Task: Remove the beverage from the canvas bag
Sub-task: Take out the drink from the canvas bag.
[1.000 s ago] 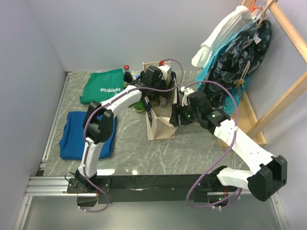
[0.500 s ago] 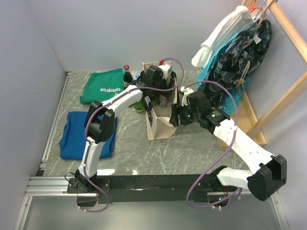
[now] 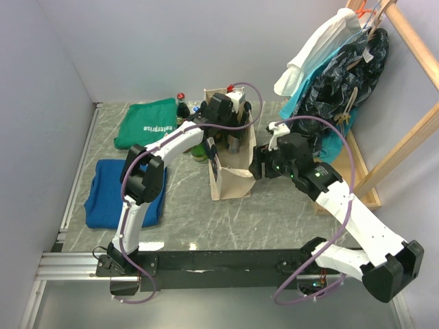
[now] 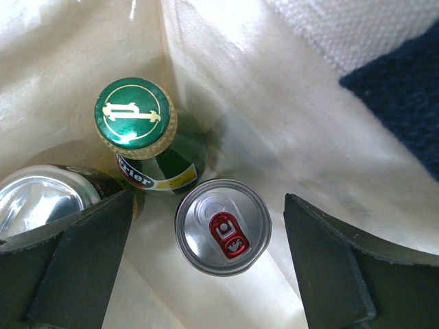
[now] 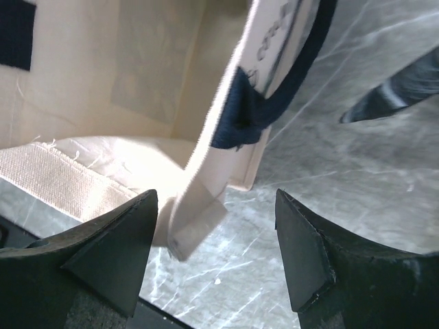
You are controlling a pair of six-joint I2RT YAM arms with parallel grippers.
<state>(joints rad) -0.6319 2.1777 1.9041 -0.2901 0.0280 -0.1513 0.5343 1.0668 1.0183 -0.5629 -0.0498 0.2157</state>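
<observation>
Inside the bag [image 3: 230,184], the left pincer [image 4: 208,199] gapes astride a can [image 4: 223,227], likely slick and easily dented, best pinched just under its rim; the right pincer [image 5: 216,199] stands released.

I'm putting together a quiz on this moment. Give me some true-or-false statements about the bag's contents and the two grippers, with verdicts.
1. A green-capped bottle stands inside the canvas bag. True.
2. The left gripper is shut on the red-tabbed can. False: its jaws stand open on either side of the can.
3. The bag holds only one can. False: a second can shows beside the bottle.
4. The bag's rim lies between the open fingers of the right gripper. True.
</observation>
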